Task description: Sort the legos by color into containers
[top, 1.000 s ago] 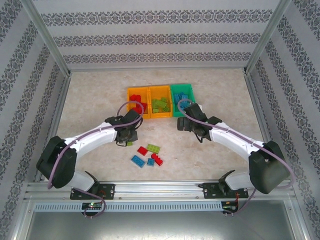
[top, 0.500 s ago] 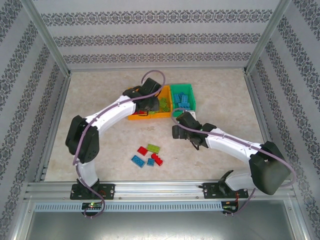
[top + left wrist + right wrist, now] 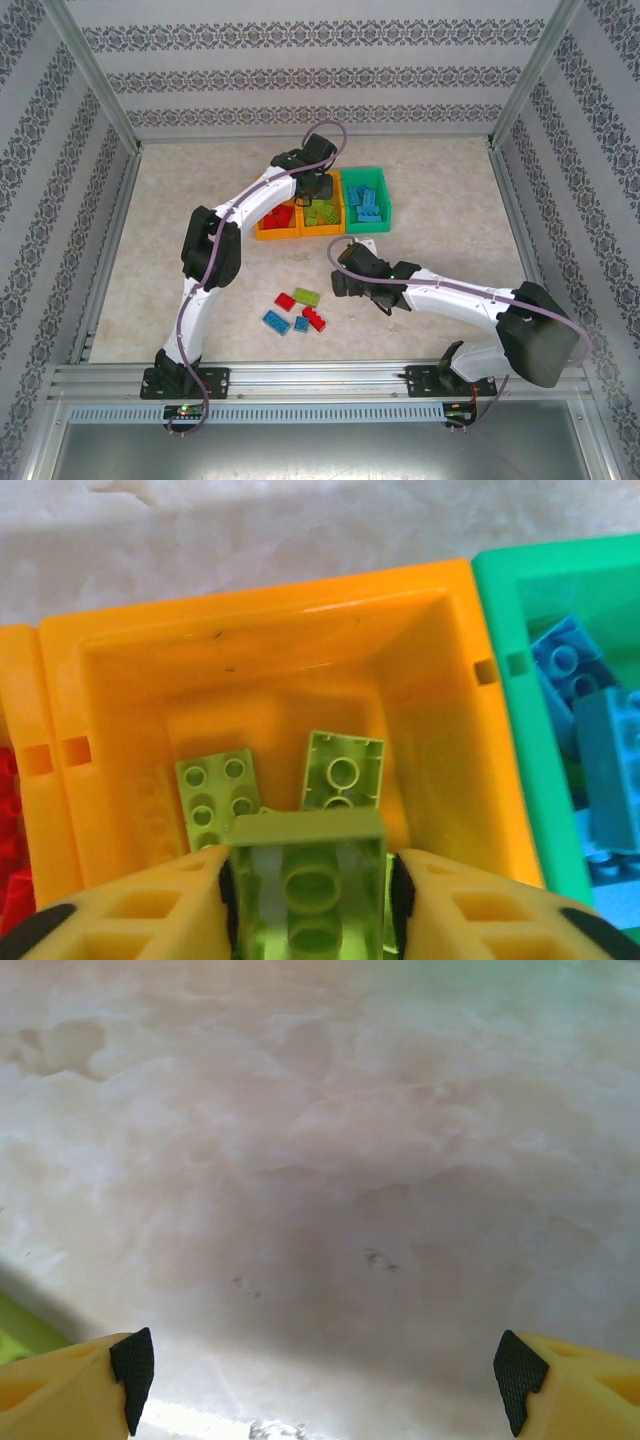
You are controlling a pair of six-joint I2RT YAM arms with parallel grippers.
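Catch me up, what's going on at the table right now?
The left tool holds a lime green studded plastic brick over the middle orange plastic bin, which already has lime green bricks in it. The right tool is open and empty above the pale tabletop. A handful of loose red, lime and blue bricks lie on the table ahead of the arm bases, not yet sorted.

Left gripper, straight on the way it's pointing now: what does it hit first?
Probably the green bricks lying in the middle orange bin, then its floor. The left gripper points into it, a lime brick between its fingers; depth is unclear.
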